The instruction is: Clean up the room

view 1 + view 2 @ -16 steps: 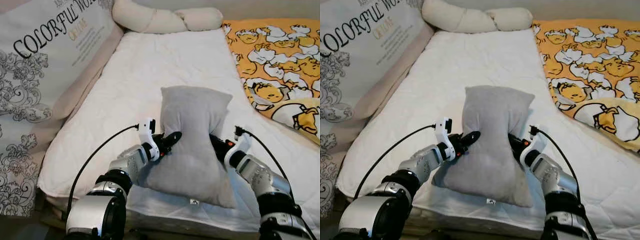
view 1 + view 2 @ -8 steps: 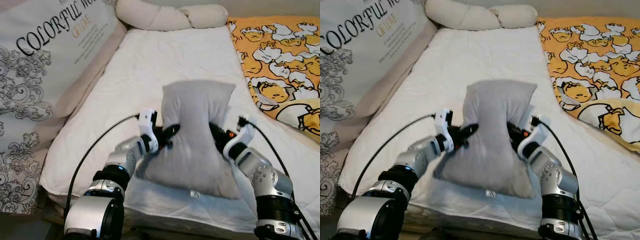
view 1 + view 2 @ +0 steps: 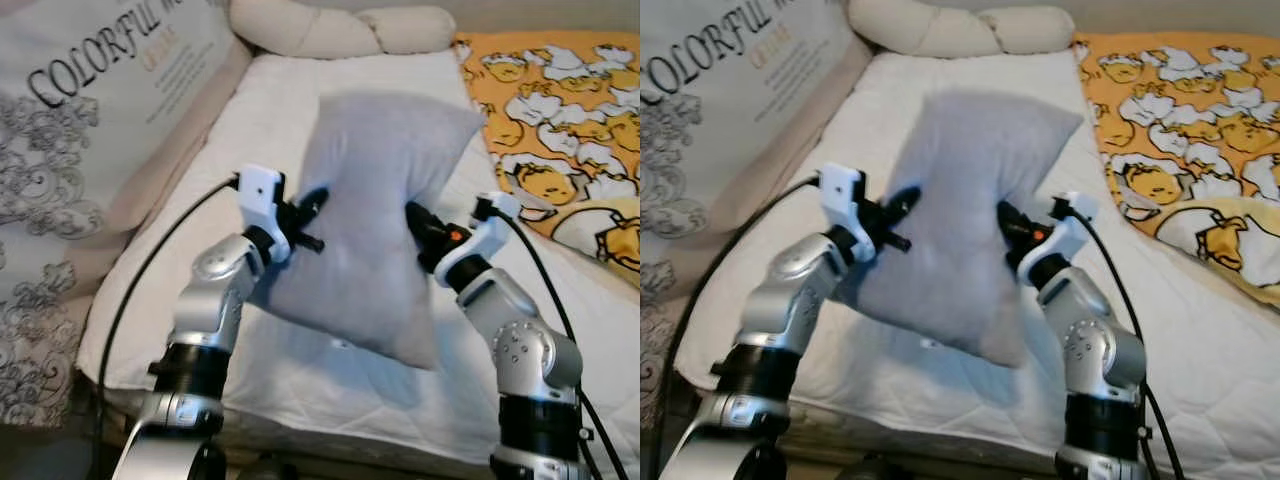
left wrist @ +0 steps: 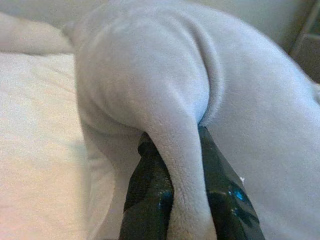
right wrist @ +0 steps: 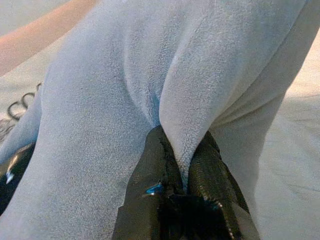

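A grey pillow (image 3: 375, 210) hangs in the air above the white mattress (image 3: 300, 110), held from both sides. My left gripper (image 3: 312, 205) is shut on a fold of the pillow's left edge, and my right gripper (image 3: 415, 218) is shut on its right edge. In the left wrist view the black fingers (image 4: 150, 200) pinch a ridge of grey pillow fabric (image 4: 175, 150). In the right wrist view both fingers (image 5: 150, 200) clamp another fold of the pillow (image 5: 185, 130). The pillow's lower corner (image 3: 420, 355) dangles just over the mattress's front part.
A cream bolster (image 3: 330, 30) lies along the head of the bed. An orange cartoon-print blanket (image 3: 560, 110) covers the right side. A large printed cushion with lettering (image 3: 90, 110) leans along the left side. The mattress's front edge (image 3: 300, 410) is near my arms.
Both grippers have lifted the pillow off the mattress and raised it toward the head of the bed; it rested on the mattress a second ago.
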